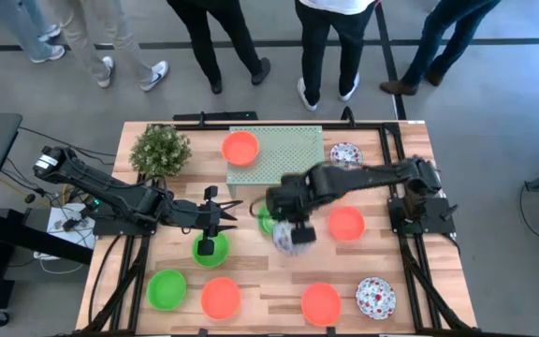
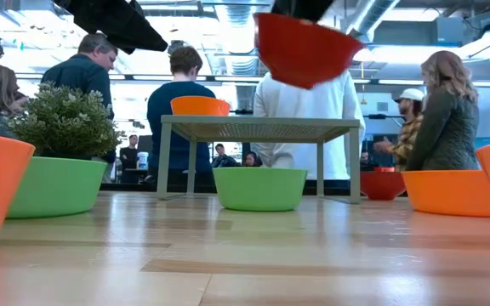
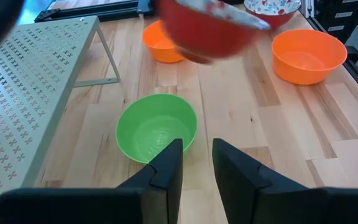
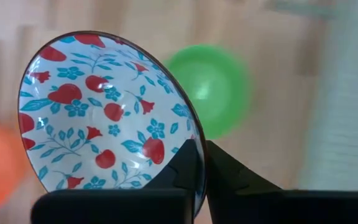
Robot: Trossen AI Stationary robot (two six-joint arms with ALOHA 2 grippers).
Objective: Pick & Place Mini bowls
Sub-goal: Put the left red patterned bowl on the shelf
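Note:
My right gripper (image 1: 286,225) (image 4: 202,165) is shut on a mini bowl (image 4: 104,112), white inside with red and blue flowers and red outside (image 2: 300,47), high above the middle of the table. A green mini bowl (image 4: 213,87) (image 3: 156,127) stands on the table below it. My left gripper (image 1: 225,217) (image 3: 197,165) is open and touches nothing, hovering left of that green bowl and just beyond another green bowl (image 1: 211,249). Several more orange, green and floral bowls stand around the table, and one orange bowl (image 1: 240,147) sits on the mesh rack (image 1: 293,154). My right gripper pinches the floral bowl's rim (image 4: 194,134), one finger inside the bowl and one against its red outer wall. The bowl is lifted clear of the table and tilted, its opening turned toward the wrist camera.
A potted plant (image 1: 160,150) stands at the far left, beside the rack. Orange bowls (image 1: 346,224) (image 1: 221,297) (image 1: 321,303), two green bowls (image 1: 167,288) and floral bowls (image 1: 375,297) (image 1: 345,154) ring the middle. Several people stand beyond the far edge.

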